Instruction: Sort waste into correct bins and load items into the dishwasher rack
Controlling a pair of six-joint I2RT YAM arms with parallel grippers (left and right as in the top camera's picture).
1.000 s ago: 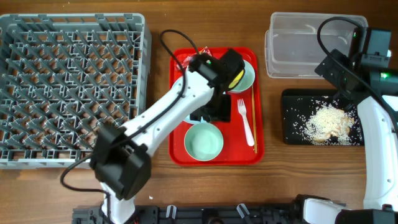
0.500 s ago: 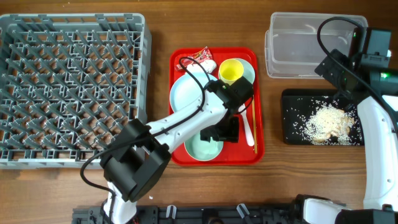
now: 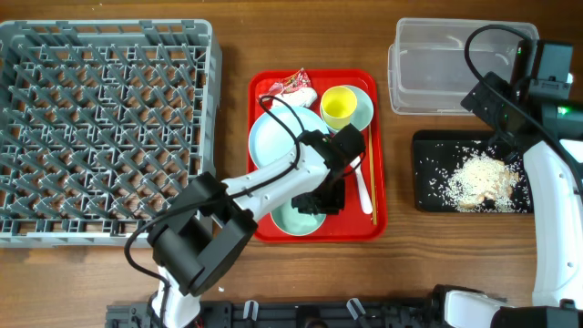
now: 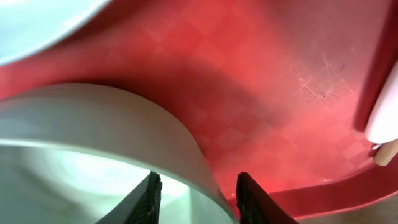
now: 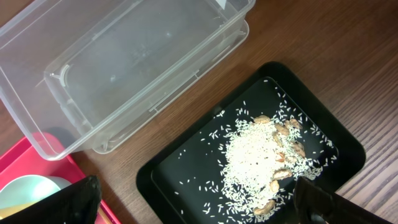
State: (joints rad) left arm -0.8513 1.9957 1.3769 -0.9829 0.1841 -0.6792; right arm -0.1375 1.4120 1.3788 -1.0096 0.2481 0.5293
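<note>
My left gripper (image 3: 314,202) is low over the red tray (image 3: 378,223), straddling the rim of the near pale-blue bowl (image 3: 290,217). In the left wrist view one finger stands inside the bowl (image 4: 93,130) and the other against its outer wall. A small gap still shows at the inner finger. The plate (image 3: 273,146), the yellow cup (image 3: 338,105) in the second bowl (image 3: 366,111), the white fork (image 3: 363,187), the red wrapper (image 3: 293,83) and the napkin (image 3: 306,96) lie on the tray. My right gripper (image 5: 199,208) hangs open and empty over the black tray (image 5: 186,168) of rice (image 5: 255,162).
The grey dishwasher rack (image 3: 100,118) fills the left side. The clear tub (image 3: 437,68) stands at the back right, with the black tray (image 3: 426,173) just in front of it. A thin wooden stick (image 3: 372,196) lies beside the fork.
My left arm moved a little way over the near bowl and dropped onto its rim, its jaws narrowing. The right arm stayed still.
</note>
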